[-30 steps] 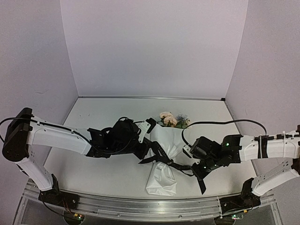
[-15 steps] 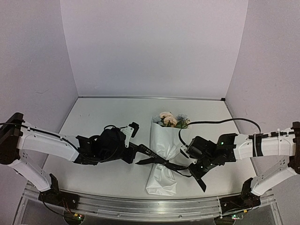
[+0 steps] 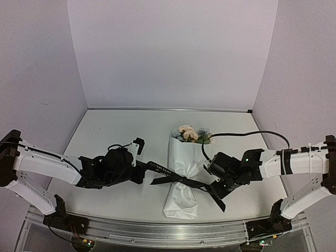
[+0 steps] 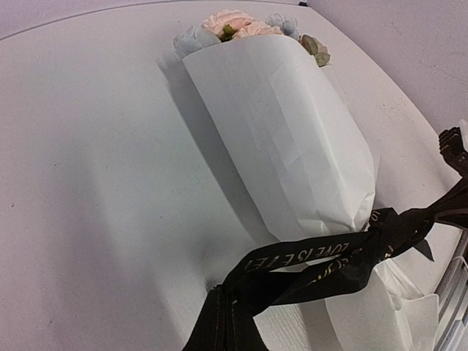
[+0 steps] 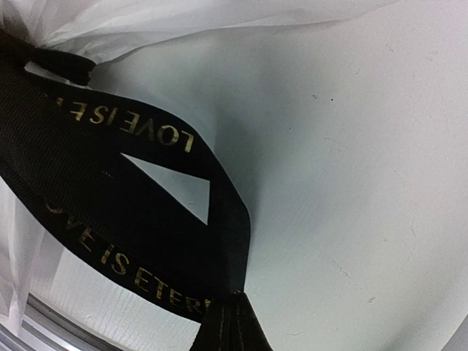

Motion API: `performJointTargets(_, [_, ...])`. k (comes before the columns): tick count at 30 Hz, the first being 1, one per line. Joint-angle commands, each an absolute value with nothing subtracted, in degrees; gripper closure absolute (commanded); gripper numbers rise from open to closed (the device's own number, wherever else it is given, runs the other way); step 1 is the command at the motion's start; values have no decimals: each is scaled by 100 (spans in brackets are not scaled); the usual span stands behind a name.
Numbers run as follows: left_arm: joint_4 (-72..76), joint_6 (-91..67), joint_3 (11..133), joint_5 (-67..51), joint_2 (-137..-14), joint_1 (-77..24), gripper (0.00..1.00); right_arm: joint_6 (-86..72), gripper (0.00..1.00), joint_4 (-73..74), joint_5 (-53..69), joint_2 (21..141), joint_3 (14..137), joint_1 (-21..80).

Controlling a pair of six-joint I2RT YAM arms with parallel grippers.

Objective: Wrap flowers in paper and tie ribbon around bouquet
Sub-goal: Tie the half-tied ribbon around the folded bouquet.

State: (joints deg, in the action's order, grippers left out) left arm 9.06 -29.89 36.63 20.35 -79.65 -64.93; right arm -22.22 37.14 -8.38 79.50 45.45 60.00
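The bouquet [image 3: 184, 163] lies mid-table, a white paper [image 4: 285, 139] cone with the peach and pale blue flowers [image 3: 190, 133] at its far, wide end. A black ribbon [image 3: 178, 180] with gold lettering crosses the cone's narrow waist in a knot. My left gripper [image 3: 144, 167] is shut on the ribbon's left strands, left of the cone. My right gripper [image 3: 212, 186] is shut on the right strands, just right of the cone. The left wrist view shows the ribbon [image 4: 322, 256] running taut from my left gripper [image 4: 227, 311] to the knot. The right wrist view shows ribbon [image 5: 110, 219] looping out of my right gripper [image 5: 234, 311].
The white table [image 3: 115, 131] is bounded by lilac walls at the back and sides. A metal rail [image 3: 157, 231] runs along the near edge. A black cable [image 3: 247, 133] arcs above the right arm. A loose ribbon tail [image 3: 220, 203] hangs below the right gripper.
My left gripper has drawn back to the left, away from the bouquet, pulling its ribbon end out straight. The right gripper has barely shifted, and the knot has tightened on the cone.
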Motion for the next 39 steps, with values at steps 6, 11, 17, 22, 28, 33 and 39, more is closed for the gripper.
performJointTargets(6, [930,-3557,3414,2547,-7660,-6451,100,-2551,100,3651,-1320,7966,4414,5920])
performJointTargets(11, [765,-3750,3428,2623,-7764,-6435,100,-2754,100,3605,-1473,7964,4290,5916])
performJointTargets(17, [642,-3956,3395,2722,-7798,-6405,100,-3122,100,3528,-1467,7931,4211,5903])
performJointTargets(22, [440,-4091,3409,2810,-7813,-6362,100,-3338,100,3234,-1440,7854,4072,5891])
performJointTargets(28, [264,-4310,3360,2879,-7791,-6283,100,-3759,100,3104,-1811,7769,3854,5891])
performJointTargets(33, [174,-4443,3369,2876,-7859,-6247,100,-3768,100,3124,-1823,7756,3834,5891])
performJointTargets(39, [10,-4657,3409,2883,-7969,-6143,100,-3984,100,3804,-1932,7906,4118,5885])
